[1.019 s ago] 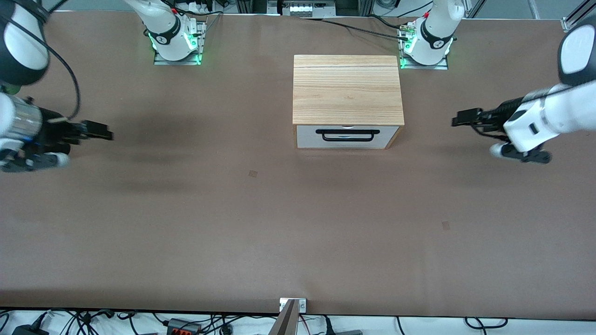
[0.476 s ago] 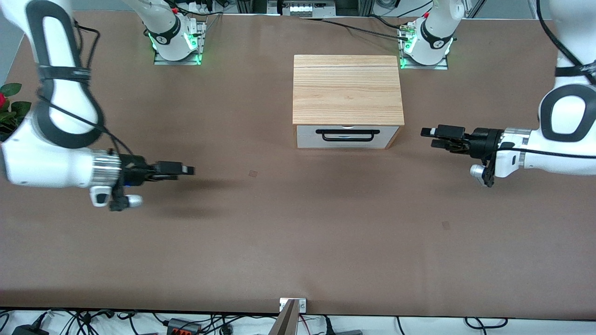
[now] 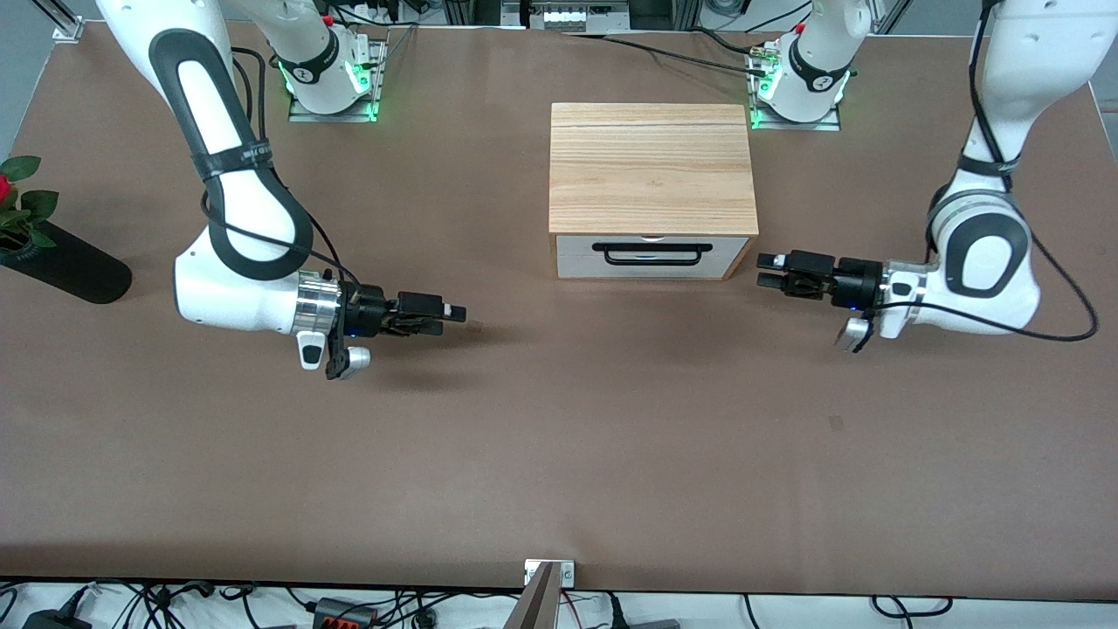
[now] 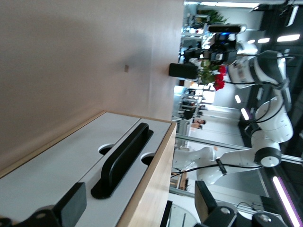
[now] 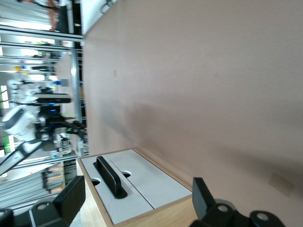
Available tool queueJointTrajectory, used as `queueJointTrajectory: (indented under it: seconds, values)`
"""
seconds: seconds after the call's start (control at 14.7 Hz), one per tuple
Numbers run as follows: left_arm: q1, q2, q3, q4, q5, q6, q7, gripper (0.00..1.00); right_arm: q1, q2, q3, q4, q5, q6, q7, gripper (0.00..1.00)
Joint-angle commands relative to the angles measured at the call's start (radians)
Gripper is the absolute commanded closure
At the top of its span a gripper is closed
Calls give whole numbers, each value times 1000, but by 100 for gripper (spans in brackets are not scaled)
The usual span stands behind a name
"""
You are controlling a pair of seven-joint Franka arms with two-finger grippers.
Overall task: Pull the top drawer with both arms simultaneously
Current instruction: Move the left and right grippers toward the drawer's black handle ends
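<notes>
Both open hands, left hand [image 3: 769,272] and right hand [image 3: 452,315], have closed in toward the cabinet [image 3: 652,166].

You see a cabinet [image 3: 652,166] topped in pale, striped wood grain, with the top drawer [image 3: 651,257] fronted white and crossed by a black bar handle [image 3: 652,252]. The table [image 3: 559,454] is matte brown. Both arms are white with black segments; a red bloom, possibly a rose [image 3: 4,187], sits in a black vase at the table's left edge.
</notes>
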State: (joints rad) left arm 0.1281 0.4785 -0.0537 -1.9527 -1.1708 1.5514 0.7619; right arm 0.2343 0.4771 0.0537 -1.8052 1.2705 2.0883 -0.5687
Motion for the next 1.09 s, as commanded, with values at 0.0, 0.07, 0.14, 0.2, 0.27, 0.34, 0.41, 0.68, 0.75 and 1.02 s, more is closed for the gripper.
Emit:
queueJointTrajectory:
  seconds: [0.0,0.07,0.14,0.2,0.27,0.34,0.41,0.68,0.75,1.02]
  values:
    - [-8,12,-9,-77,-96,6,95,0,33,-54,3,-121,189,9,-196,0]
    - [-12,18,-9,-80,-98,4,99,0,51,-54,5,-150,263,10,-286,0]
    - [-13,26,-11,-92,-101,4,99,0,78,-46,5,-170,344,16,-368,0]
    - [-16,37,-12,-95,-107,4,100,0,98,-32,5,-180,418,10,-435,0]
    - [-19,44,-24,-95,-110,9,108,0,111,-5,6,-180,485,-5,-501,0]
    - [-22,49,-32,-95,-112,21,109,0,132,21,6,-178,522,-31,-560,0]
    - [-31,51,-32,-95,-112,36,132,0,138,47,6,-175,559,-69,-606,0]
    - [-55,75,-34,-98,-115,42,258,4,155,113,6,-154,586,-209,-658,0]
    - [-55,78,-35,-100,-115,42,275,5,181,115,6,-148,590,-200,-660,0]
    - [-55,80,-41,-111,-116,26,293,27,258,153,6,-82,703,-86,-658,0]
